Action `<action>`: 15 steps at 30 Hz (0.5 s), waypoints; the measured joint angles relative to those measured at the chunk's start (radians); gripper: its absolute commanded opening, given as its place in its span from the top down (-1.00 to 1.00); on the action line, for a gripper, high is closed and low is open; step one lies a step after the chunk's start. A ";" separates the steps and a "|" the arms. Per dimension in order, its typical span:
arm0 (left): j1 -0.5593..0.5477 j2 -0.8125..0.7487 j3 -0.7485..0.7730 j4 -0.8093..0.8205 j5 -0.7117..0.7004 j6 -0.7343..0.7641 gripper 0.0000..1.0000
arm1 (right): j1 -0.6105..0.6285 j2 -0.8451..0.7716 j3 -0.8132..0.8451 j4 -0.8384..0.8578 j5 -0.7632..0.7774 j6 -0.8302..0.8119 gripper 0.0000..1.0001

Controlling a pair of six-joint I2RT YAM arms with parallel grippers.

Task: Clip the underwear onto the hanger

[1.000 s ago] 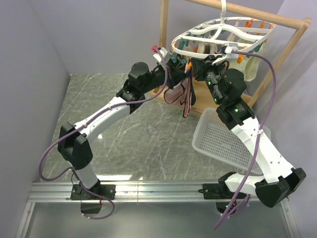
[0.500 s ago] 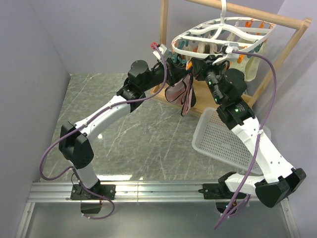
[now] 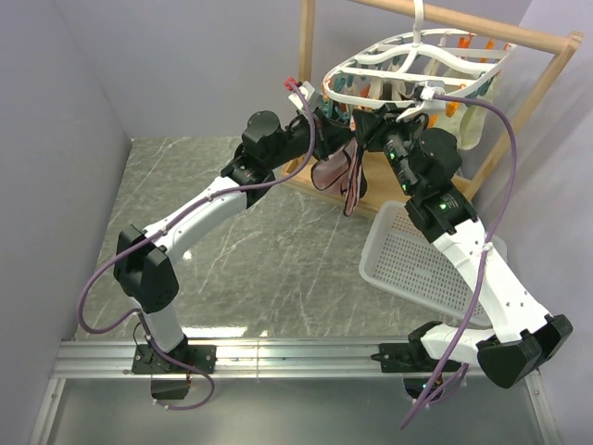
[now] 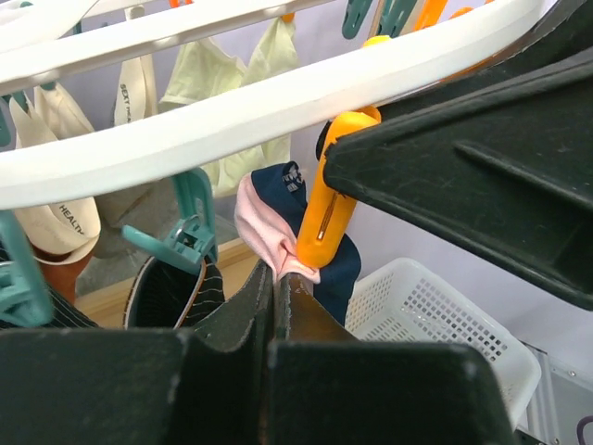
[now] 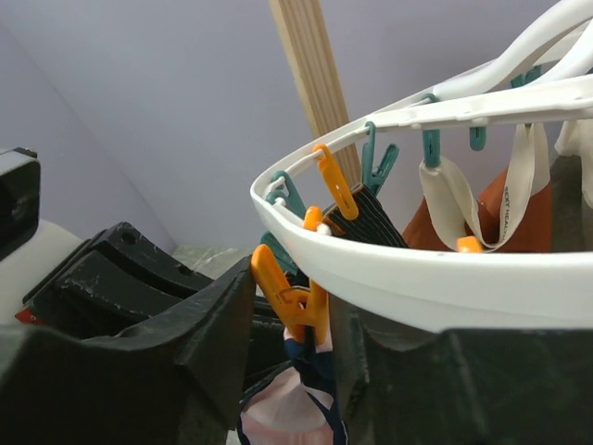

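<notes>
The white oval hanger (image 3: 345, 67) hangs from the wooden rack, with its rim across the left wrist view (image 4: 232, 120) and the right wrist view (image 5: 408, 278). The pale pink underwear (image 3: 335, 171) with navy edging hangs below the rim. An orange peg (image 4: 332, 209) bites its bunched top edge (image 4: 264, 227). My left gripper (image 4: 276, 273) is shut on that same pink edge just below the peg; it also shows in the top view (image 3: 332, 122). My right gripper (image 5: 295, 289) is open, its fingers either side of the orange peg (image 5: 296, 297), touching its handles; it also shows in the top view (image 3: 366, 125).
Teal pegs (image 4: 190, 236) and other orange pegs dangle from the rim. A black striped garment (image 5: 375, 218) and cream garments (image 4: 232, 74) hang on them. The wooden rack post (image 3: 306, 56) stands behind. A white mesh basket (image 3: 417, 264) lies under my right arm.
My left gripper has risen a little with the underwear, bringing its top edge up to the hanger's rim. My right arm has hardly moved.
</notes>
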 measured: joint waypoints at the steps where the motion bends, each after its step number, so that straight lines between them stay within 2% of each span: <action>1: 0.000 0.002 0.001 -0.001 0.000 0.000 0.99 | 0.000 0.000 0.000 -0.002 -0.002 0.000 0.06; 11: -0.001 0.027 0.037 0.005 0.000 0.000 0.99 | -0.014 0.000 0.001 -0.010 -0.006 0.000 -0.17; 13: -0.001 0.028 0.038 0.005 -0.001 0.000 0.99 | -0.018 0.000 0.001 -0.010 -0.008 0.000 -0.29; 15: -0.001 0.028 0.038 0.004 -0.004 0.000 0.87 | -0.021 0.000 0.001 -0.010 -0.012 -0.001 -0.37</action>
